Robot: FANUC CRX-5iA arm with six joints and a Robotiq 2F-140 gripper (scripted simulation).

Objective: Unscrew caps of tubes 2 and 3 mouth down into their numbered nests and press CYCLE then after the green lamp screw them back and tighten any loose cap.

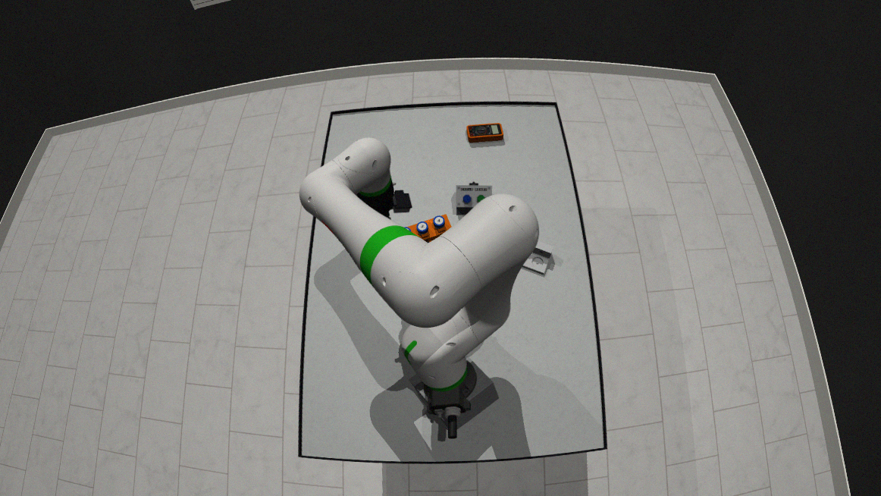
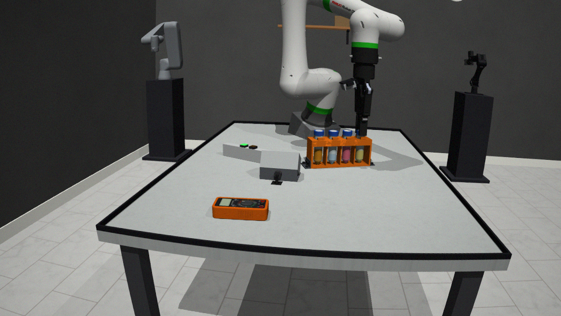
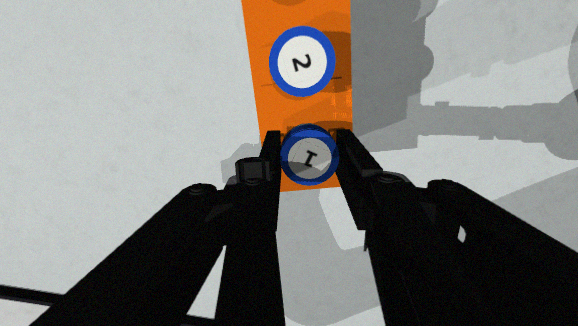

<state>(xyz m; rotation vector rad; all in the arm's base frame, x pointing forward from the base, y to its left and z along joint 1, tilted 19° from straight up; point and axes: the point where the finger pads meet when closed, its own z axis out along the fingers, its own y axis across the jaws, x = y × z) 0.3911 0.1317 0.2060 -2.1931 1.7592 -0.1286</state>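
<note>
The orange tube rack stands mid-table with blue caps on its tubes. In the wrist view my gripper points straight down over the rack's end, and its two fingers press on both sides of the cap of tube 1, which sits on its tube. The cap of tube 2 sits on its tube just beyond. In the side view the fingers hide cap 1. From above the arm hides the gripper, and only caps 3 and 4 show. The cap tray shows a lit green lamp.
The grey key housing stands beside the rack, and its blue key shows from above. An orange multimeter lies nearer the table's far end. Two other robot arms on black pedestals flank the table.
</note>
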